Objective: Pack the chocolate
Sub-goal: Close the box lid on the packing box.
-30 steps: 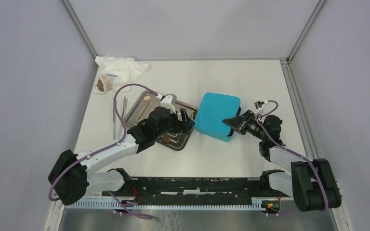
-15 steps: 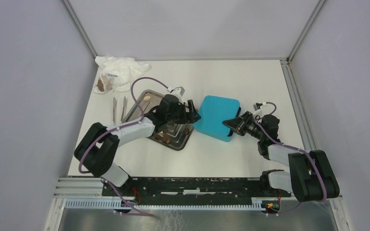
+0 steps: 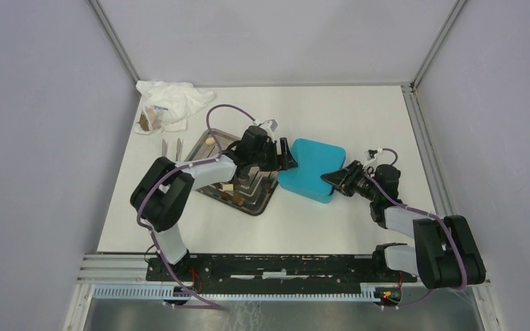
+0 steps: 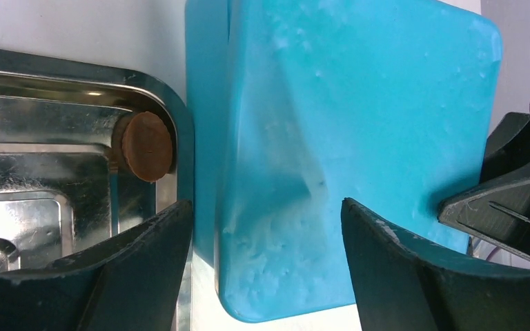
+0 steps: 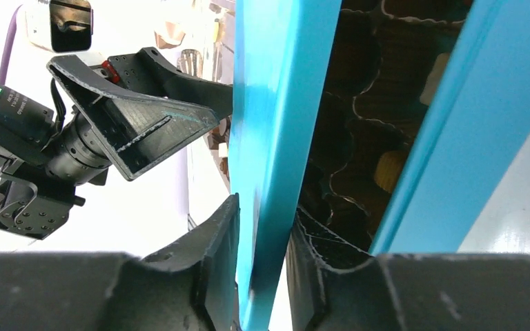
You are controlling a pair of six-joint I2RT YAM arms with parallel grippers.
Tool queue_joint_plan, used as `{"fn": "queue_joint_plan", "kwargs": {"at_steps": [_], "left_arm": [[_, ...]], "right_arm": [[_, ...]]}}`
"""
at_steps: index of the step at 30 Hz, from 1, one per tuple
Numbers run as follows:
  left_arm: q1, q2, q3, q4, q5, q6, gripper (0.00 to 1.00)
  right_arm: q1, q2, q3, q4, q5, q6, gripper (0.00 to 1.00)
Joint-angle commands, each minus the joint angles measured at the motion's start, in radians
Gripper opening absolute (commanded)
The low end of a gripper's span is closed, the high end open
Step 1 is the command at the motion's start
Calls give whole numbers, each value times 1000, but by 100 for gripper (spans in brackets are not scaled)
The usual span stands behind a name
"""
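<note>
Pinching the lid with my right gripper, left gripper spread, I am seeing chocolate lying unpacked on the tray.

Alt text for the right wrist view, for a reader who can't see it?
The right gripper holds the raised teal lid by its edge between its fingers, exposing brown dividers and a chocolate piece in the box. A left gripper finger shows beyond the lid.
</note>
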Motion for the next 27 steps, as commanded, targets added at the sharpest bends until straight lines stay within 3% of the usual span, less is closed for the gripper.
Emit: {"fn": "queue_joint_plan", "kwargs": {"at_steps": [1,13,21,27], "left_arm": [[3,29,64,-17,43,24,83],[4,114,188,-115,35,66,82],[4,147,245,-170,31,88,81],[3,167,287,-210,33,112,81]], "right_arm": [[-15,-3,44,-12,17,-35,37],[-58,-72,142,-277,38,-273,62],[-84,-110,199,-427,95,-403,62],[-176,-198,214,-484,131,-515,61]]}}
